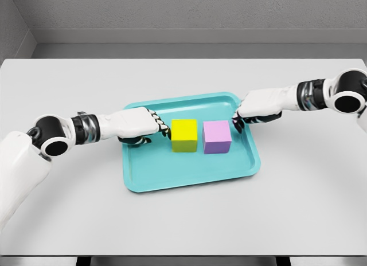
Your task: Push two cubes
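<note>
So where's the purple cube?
The purple cube sits on the teal tray, right of the yellow cube, beside the right hand.

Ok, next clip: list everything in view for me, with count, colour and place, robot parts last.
tray: one, teal, centre of the table.
yellow cube: one, on the tray, left of the purple one.
purple cube: one, on the tray, right of the yellow one, a small gap between them.
table: one, light grey, under everything.
left hand: one, white, fingers curled, just left of the yellow cube.
right hand: one, white, fingers curled, at the purple cube's upper right.
</note>
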